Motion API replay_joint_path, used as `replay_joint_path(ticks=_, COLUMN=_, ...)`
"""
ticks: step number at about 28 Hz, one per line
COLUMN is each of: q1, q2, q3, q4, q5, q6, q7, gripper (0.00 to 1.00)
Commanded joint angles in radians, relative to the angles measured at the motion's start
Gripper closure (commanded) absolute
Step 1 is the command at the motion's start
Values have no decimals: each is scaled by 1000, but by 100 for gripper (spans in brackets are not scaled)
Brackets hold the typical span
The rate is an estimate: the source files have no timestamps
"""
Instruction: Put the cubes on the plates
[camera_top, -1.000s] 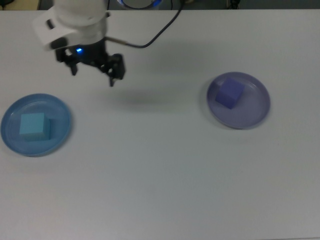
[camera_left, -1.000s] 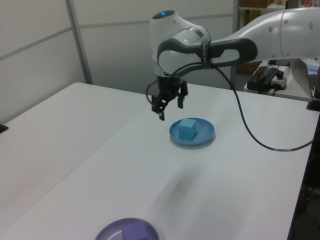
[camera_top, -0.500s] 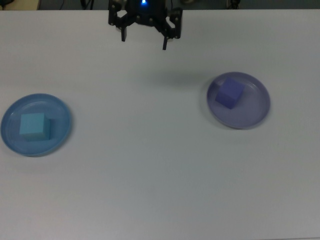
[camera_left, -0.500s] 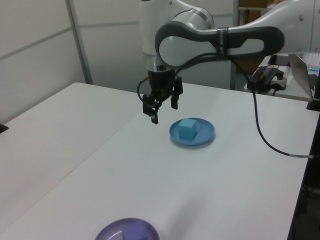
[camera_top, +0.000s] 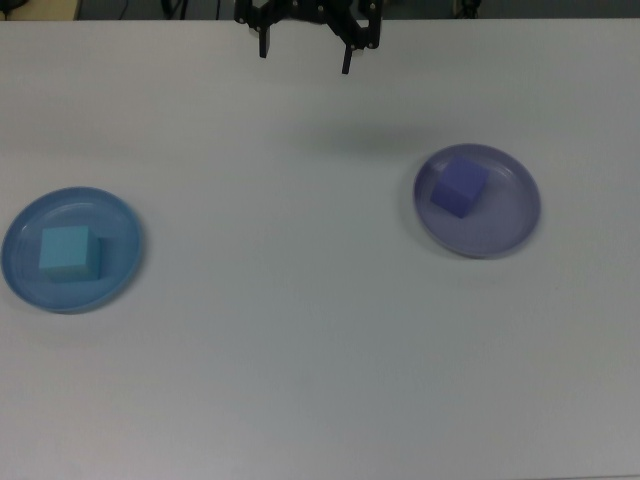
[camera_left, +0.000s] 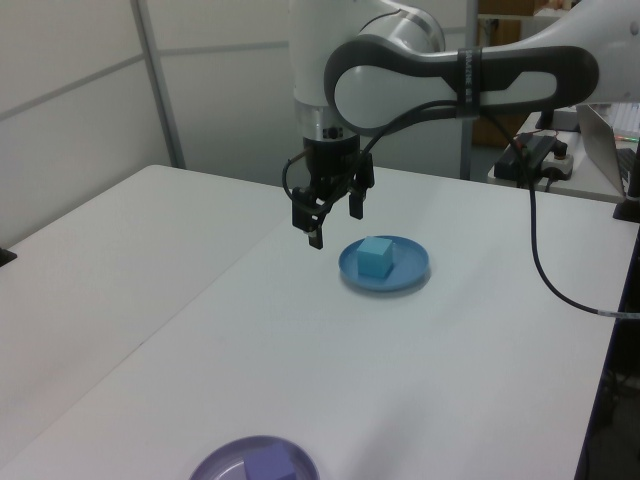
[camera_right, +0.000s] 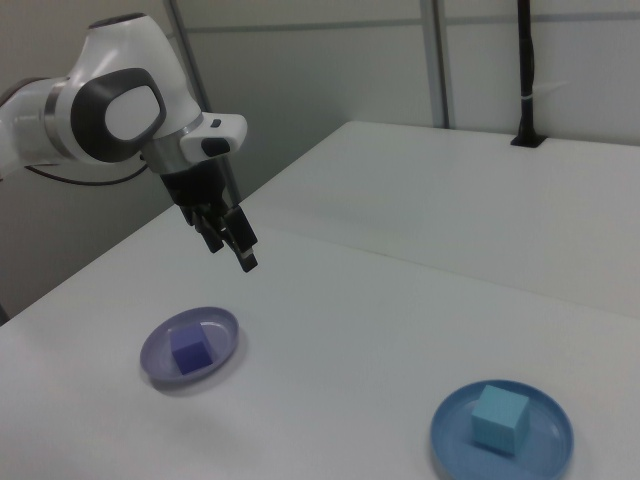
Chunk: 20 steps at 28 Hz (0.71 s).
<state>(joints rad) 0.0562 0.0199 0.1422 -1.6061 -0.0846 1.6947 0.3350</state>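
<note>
A light cyan cube rests on the blue plate at the top view's left; the pair also shows in the left view as cube on plate. The indigo cube sits on the lavender plate at the top view's right, and in the right view as cube on plate. My gripper hangs open and empty above the table's far edge in the top view, between the two plates and apart from both. It also shows in the left view and the right view.
A black cable trails from the arm over the table's right side in the left view. A power strip and a laptop sit beyond the table there. A black post stands at the far table edge in the right view.
The gripper has swung from near the blue plate toward the top view's right and upper edge, still open. Both cubes stay on their plates.
</note>
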Motion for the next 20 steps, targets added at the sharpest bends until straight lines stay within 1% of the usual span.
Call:
replay_joint_path(ticks=1, q1=-21, q2=-41, q3=-10, q4=-37, q5=34, q6=8, q7=-65, gripper=0)
replay_joint_path(ticks=4, q1=-27, q2=-67, q3=-4, q4=-49, q5=66, q6=6, q7=-111, gripper=0)
replay_joint_path(ticks=7, q1=-29, q2=-74, q3=-3, q4=-49, q5=68, q6=5, q7=-110, gripper=0)
replay_joint_path(ticks=20, q1=-26, q2=-61, q3=-4, q4=-48, q5=68, q6=5, q7=-94, gripper=0)
